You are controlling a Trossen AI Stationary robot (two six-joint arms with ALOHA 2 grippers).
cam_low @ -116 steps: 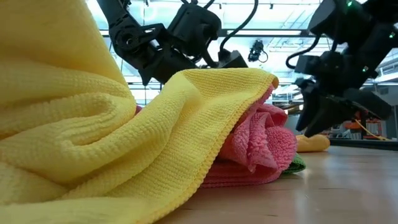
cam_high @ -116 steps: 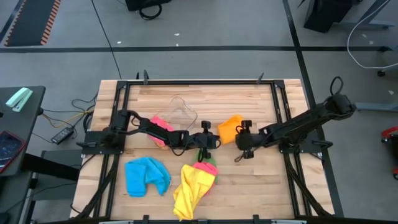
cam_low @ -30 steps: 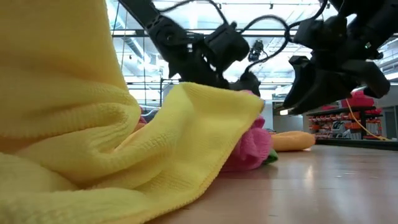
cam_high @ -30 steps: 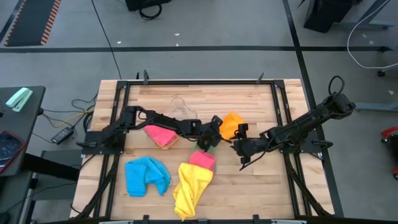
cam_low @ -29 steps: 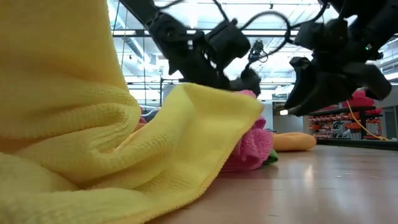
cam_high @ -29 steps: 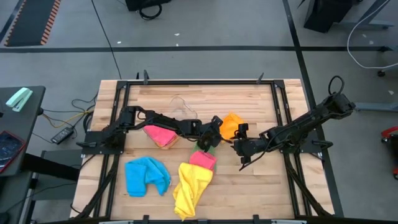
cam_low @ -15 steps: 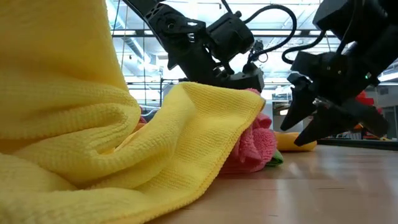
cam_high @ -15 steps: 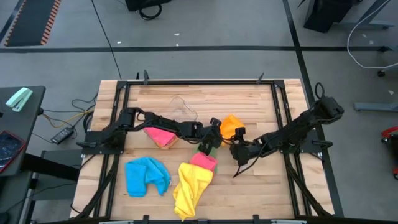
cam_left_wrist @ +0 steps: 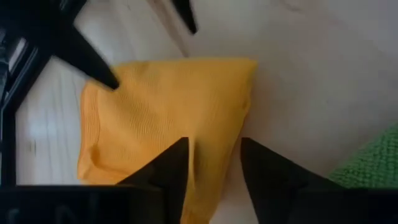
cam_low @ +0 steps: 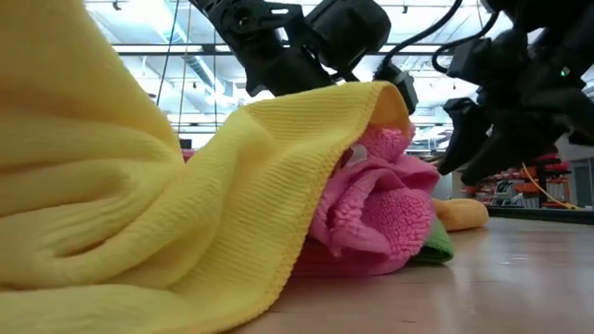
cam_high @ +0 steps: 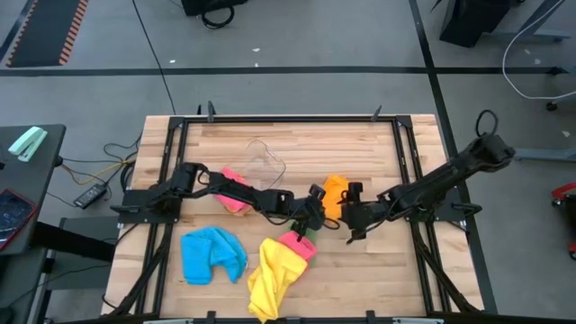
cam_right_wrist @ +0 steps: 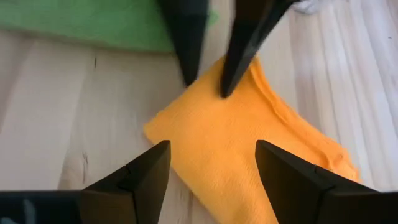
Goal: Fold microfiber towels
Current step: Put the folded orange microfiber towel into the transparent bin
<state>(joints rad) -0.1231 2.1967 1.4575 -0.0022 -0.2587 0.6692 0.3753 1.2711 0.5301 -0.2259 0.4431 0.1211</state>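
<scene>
Orange towel [cam_high: 334,193] lies between both released hands, left hand [cam_high: 317,205] and right hand [cam_high: 349,212]

Ribbed yellow cloth [cam_low: 139,213]; fluffy pink cloth [cam_low: 380,213]; smooth pale wooden table [cam_high: 360,144]

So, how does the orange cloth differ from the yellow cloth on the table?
The small orange microfibre towel lies flat as a neat folded packet; the large yellow microfibre towel is crumpled and loosely heaped. The orange towel lies alone on bare wood between both claws; the yellow towel drapes over a pink towel. The orange towel covers less table than the yellow one. Both are bright, soft, solid-coloured cloths.
</scene>
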